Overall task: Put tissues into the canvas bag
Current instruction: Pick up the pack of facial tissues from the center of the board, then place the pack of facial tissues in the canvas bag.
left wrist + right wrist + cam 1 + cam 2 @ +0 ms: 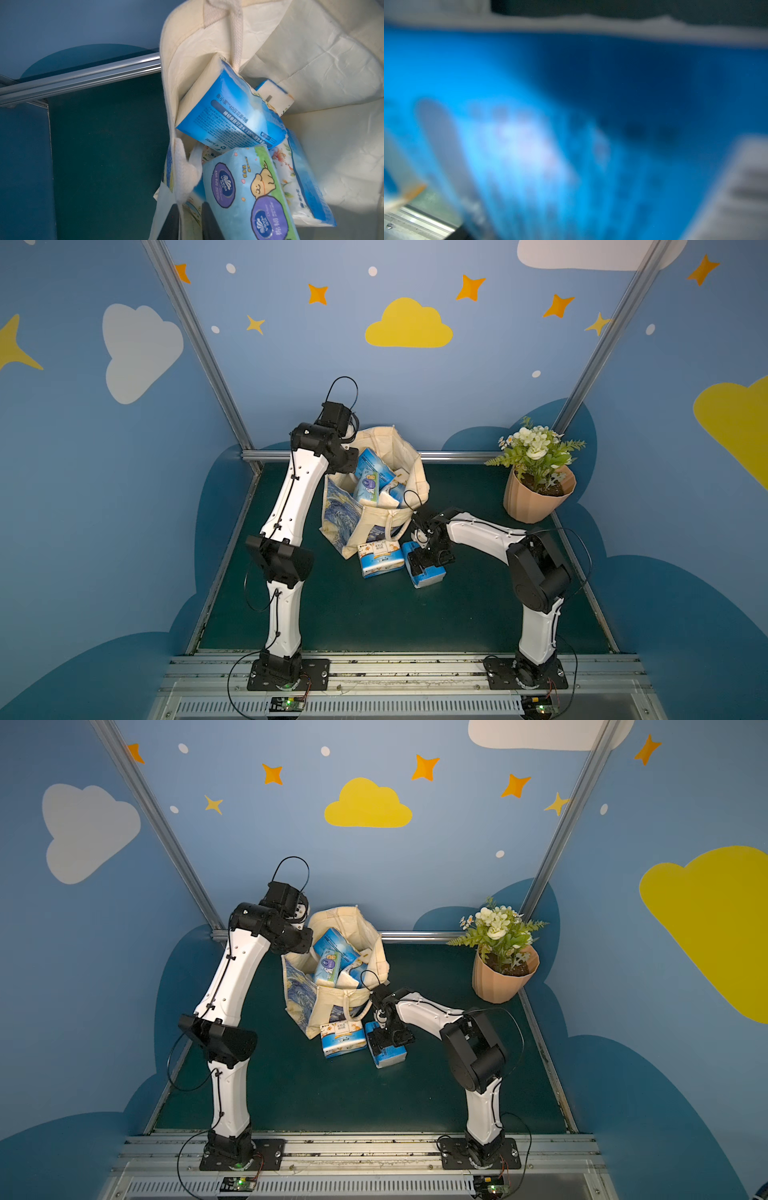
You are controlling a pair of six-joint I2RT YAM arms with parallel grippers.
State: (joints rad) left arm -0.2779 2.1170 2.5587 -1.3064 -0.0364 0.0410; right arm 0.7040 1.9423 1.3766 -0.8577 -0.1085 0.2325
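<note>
We find several tissue packs (368, 483) already in the canvas bag (336, 508), which stands on the table (374, 614); two lie outside, just in front of it. The left gripper (190, 224) is narrow, pinching the bag's rim — mouth open. The right gripper (426, 558) is spread wide, down on the blue pack (432, 577); we see no grip yet — the orange-printed pack (380, 558) waits beside it

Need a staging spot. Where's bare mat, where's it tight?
Free: wide mat on the robot's side of the two tissue packs; strip between canvas bag and flowerpot. Crowded: bag's front, where both packs and the right tool cluster.
</note>
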